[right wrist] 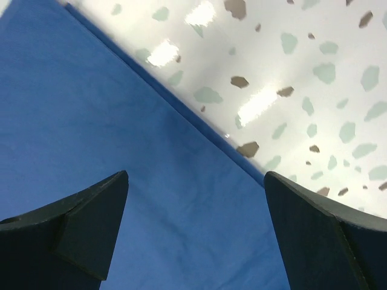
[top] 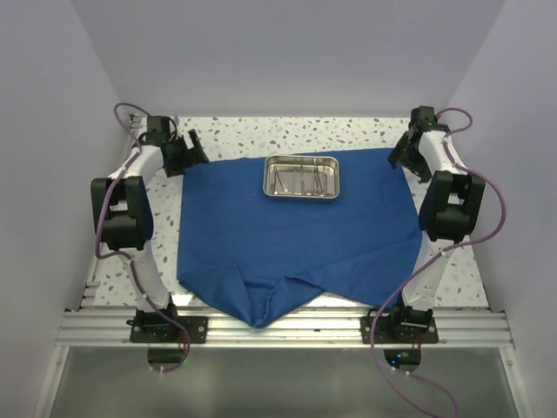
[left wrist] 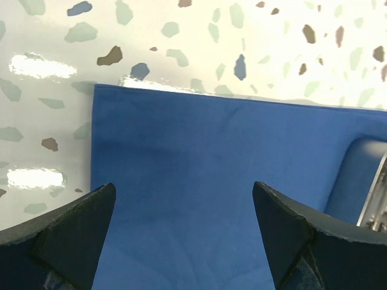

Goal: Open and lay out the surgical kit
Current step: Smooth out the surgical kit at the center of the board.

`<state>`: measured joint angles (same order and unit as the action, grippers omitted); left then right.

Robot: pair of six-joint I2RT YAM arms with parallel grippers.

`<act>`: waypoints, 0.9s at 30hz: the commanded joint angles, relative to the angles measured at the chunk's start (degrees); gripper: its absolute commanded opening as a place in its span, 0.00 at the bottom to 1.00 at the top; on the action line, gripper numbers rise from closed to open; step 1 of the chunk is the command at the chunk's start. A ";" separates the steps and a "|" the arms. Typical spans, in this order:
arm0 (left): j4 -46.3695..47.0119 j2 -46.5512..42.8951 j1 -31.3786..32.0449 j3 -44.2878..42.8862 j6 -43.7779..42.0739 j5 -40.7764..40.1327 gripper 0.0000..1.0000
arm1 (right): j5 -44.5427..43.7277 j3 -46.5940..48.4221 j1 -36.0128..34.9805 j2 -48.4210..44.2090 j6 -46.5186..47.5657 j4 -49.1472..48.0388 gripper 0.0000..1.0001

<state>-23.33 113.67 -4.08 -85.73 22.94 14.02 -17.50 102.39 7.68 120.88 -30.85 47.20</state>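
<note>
The surgical kit's royal-blue cloth [top: 287, 235] lies spread flat over the table, its near corner hanging off the front edge. A shiny steel tray [top: 301, 177] rests on the cloth's far middle with thin steel instruments inside. My left gripper [top: 190, 150] hovers open over the cloth's far left corner [left wrist: 181, 181], nothing between its fingers. My right gripper [top: 409, 152] hovers open over the far right corner [right wrist: 151, 181], also empty. The tray's rim [left wrist: 378, 199] shows at the right edge of the left wrist view.
The speckled white tabletop [top: 287, 132] shows beyond the cloth's far edge and along both sides. Plain walls close in the back, left and right. An aluminium rail [top: 287, 329] runs along the front.
</note>
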 commanded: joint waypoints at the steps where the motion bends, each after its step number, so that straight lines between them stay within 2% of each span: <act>1: 3.82 1.20 -0.93 -1.80 -0.70 -2.49 1.00 | 0.71 3.60 -0.21 0.31 3.87 -5.98 0.99; 5: 4.08 3.31 -3.22 -2.33 -1.23 -5.66 1.00 | 5.88 7.56 1.54 5.59 2.73 -3.70 0.99; 10: 4.35 4.72 -4.89 -2.60 -3.60 -10.41 1.00 | 11.16 7.56 2.77 8.31 2.02 -7.81 0.98; 15: 4.70 8.32 -4.98 -2.33 -3.78 -8.14 1.00 | 16.87 9.05 3.39 11.92 1.76 -9.67 0.98; 20: 8.39 10.26 -4.98 0.04 -2.55 -2.52 0.99 | 21.53 8.27 3.66 13.59 1.06 -11.69 0.98; 24: 11.11 11.58 -4.80 1.62 -1.15 3.80 0.92 | 23.38 7.21 3.66 13.94 0.79 -13.45 0.97; 25: 12.42 11.84 -4.71 2.49 -0.71 4.60 0.85 | 23.99 7.12 3.66 14.12 0.88 -13.89 0.96; 27: 13.13 12.10 -4.36 2.94 -0.44 5.92 0.79 | 25.05 7.04 3.74 14.73 0.88 -14.59 0.92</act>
<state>-11.25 122.15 -9.08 -85.47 20.95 13.78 2.72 109.97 11.33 133.01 -29.50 35.18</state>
